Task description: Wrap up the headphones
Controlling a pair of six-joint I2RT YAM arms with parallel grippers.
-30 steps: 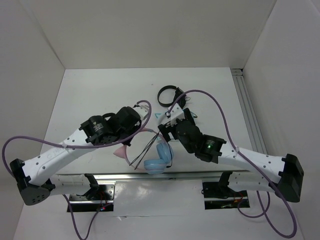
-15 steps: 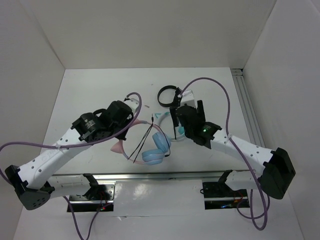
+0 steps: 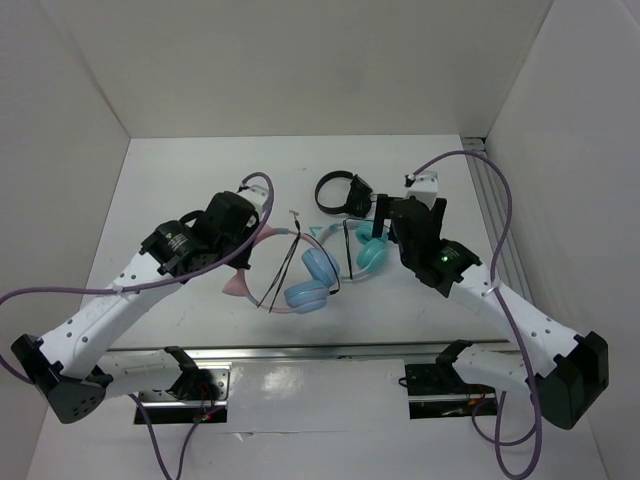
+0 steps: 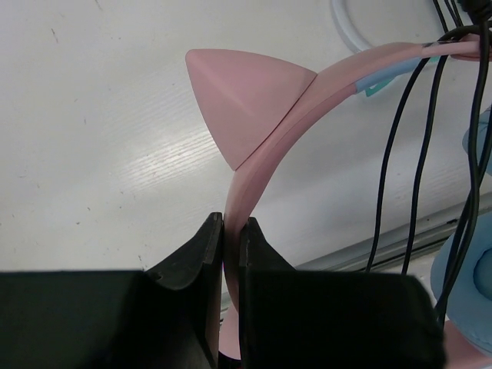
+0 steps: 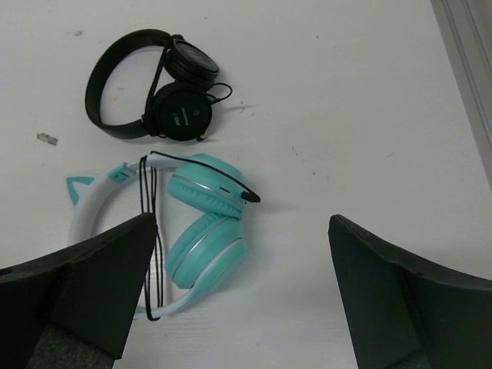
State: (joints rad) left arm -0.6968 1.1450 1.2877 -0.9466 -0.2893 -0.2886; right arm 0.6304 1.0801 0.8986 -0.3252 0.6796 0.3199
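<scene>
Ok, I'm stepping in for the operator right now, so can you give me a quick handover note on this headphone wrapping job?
Left gripper: shut on the pink band of the headphones, mid-table.
Right gripper: open, empty, above the teal headphones.
Done: cable lies over the band in a few loose strands.
Left: probably set the pink headphones down and let go with the left gripper.

Black headphones (image 5: 181, 113) are lying on the white worktop (image 5: 346, 100), teal-cupped, white-banded headphones (image 5: 206, 224) are sitting just beside them, and a small scrap (image 5: 47, 138) is lying apart from both.
</scene>
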